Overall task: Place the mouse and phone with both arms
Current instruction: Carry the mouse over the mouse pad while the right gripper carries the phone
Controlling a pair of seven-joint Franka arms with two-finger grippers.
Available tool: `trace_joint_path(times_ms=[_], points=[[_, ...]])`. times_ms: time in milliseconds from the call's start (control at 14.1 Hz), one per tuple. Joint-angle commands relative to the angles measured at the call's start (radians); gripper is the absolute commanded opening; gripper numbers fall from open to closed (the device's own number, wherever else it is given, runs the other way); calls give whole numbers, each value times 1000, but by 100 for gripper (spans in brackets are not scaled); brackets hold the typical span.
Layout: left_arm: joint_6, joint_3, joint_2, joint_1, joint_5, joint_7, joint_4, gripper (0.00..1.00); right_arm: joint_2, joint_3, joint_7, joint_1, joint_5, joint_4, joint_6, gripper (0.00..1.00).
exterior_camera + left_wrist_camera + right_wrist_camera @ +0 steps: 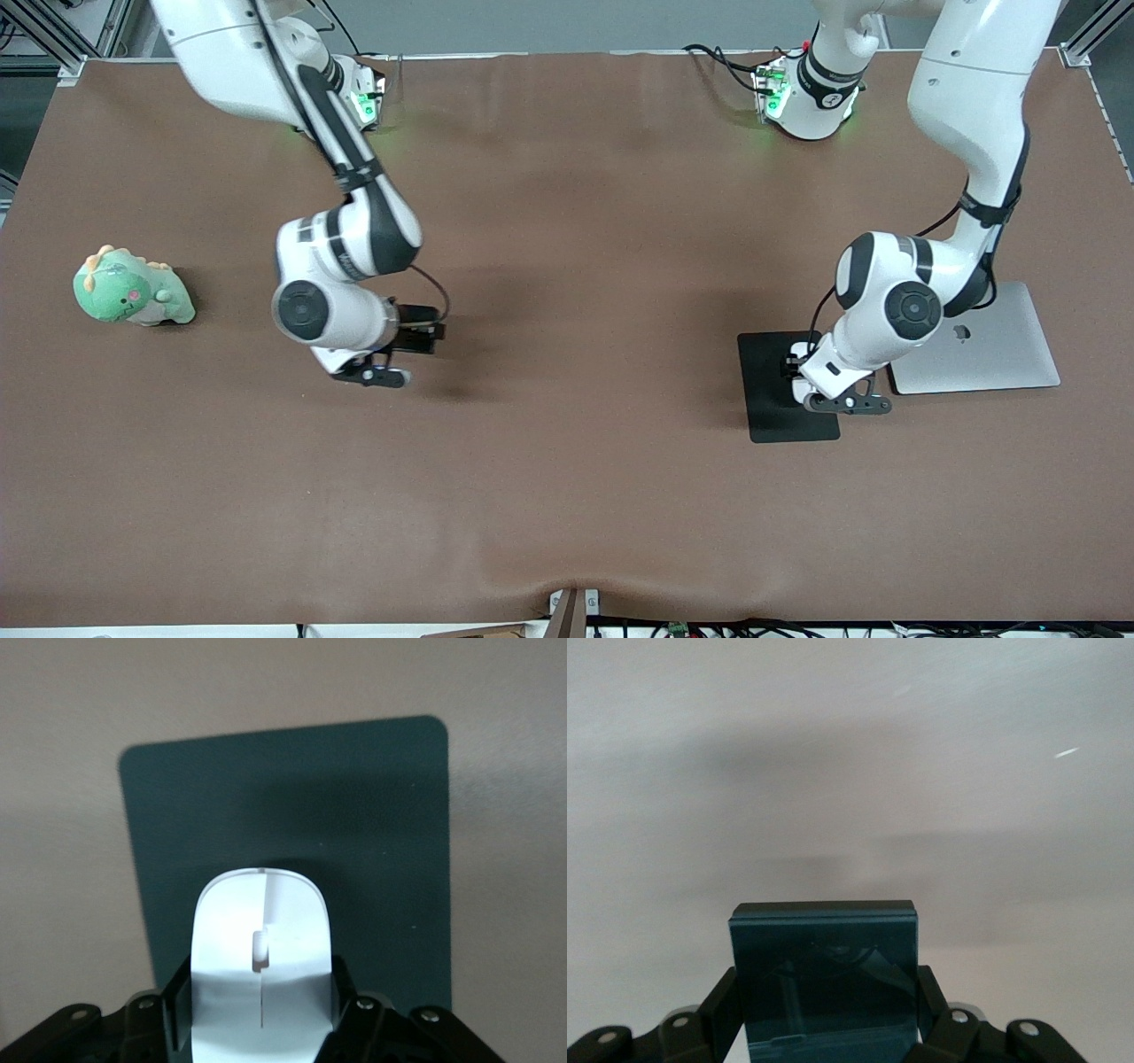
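Observation:
My left gripper (pixel 262 1005) is shut on the white mouse (pixel 261 930) and holds it over the flat black mat (pixel 372 824). The fingers press on the mouse's two sides. In the front view this gripper (pixel 842 400) hangs over the mat (pixel 780 416) and part of the mouse shows beside the hand. My right gripper (pixel 826 1014) is shut on the black phone (pixel 824 966) and holds it above bare brown table. In the front view that gripper (pixel 376 372) is over the table toward the right arm's end, and the phone shows at its fingers.
A closed silver laptop (pixel 992 350) lies beside the mat toward the left arm's end. A green plush dinosaur (pixel 131 291) sits at the right arm's end of the table. The brown table cover (pixel 576 443) is smooth at its edge nearest the front camera.

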Motion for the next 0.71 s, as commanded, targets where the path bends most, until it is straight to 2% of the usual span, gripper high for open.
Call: trace_joint_path(times_ms=[0,142,213,355,639], points=[[30,0,23,6,21,-28,-9,2,-82,10,-120,-113,-65,-116,6,0],[57,0,42,6,21,-28,-7,4,-93,9,-206,-189,-102,-165,9,0],[65,0,51,6,21,-28,-6,16,-97,6,-261,-233,-137,-193,34,0],[68,0,63,4,22,-26,-1,100,-111,5,-361,-314,-154,-263,122,0],[58,0,13,7,22,-25,-7,100,-114,-2,-392,-393,-162,-312,175,0]])
